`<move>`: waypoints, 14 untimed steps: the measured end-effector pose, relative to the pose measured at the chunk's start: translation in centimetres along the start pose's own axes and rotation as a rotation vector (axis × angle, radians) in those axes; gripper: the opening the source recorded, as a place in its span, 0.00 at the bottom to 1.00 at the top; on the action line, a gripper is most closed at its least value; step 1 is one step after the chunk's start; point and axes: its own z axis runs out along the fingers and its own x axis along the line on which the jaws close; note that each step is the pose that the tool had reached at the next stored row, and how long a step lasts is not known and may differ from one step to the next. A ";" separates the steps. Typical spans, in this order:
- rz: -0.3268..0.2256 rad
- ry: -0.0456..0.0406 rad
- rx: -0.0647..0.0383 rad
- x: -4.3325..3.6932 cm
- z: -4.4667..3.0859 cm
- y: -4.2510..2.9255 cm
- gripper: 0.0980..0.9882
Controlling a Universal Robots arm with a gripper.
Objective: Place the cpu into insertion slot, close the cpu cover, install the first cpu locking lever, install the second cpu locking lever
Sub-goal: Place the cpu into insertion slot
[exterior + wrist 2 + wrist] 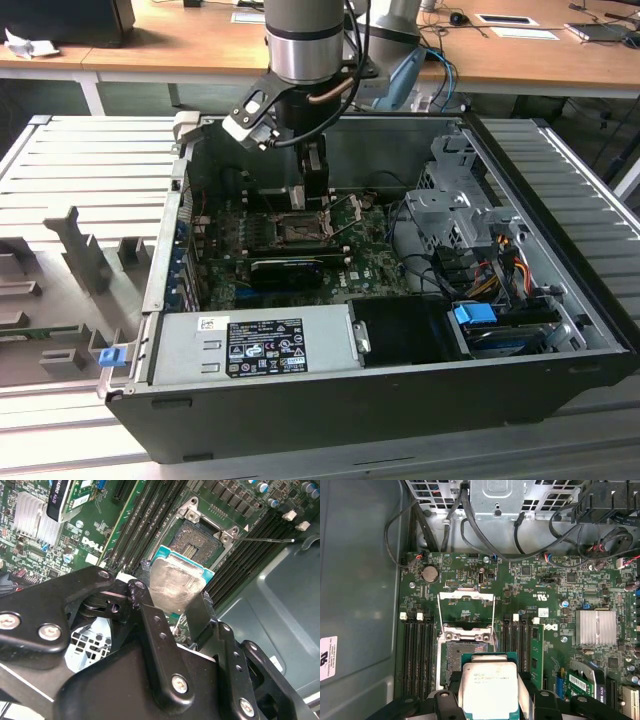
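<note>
Gripper (175,599) clenched on cpu (176,582): 2 fingers (150,615) pinch opposite edges, chip flat, silver face up. Cpu hangs above insertion slot (199,539), short of it on gripper's side, overlapping slot's near rim in both wrist views; not seated. Chip edges roughly parallel to slot edges. Slot bare, contacts exposed. Cpu cover (461,595) swung open beyond slot, away from gripper. 1 thin lever rod (265,540) juts from slot's corner, apparently unlatched.
</note>
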 end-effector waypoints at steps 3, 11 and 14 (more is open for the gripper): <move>0.000 0.0000 0.000 0.00 0.04 0.00 0.48; 0.006 -0.0005 0.000 0.00 0.22 -0.02 0.48; 0.028 -0.0024 -0.001 0.15 0.47 -0.08 0.48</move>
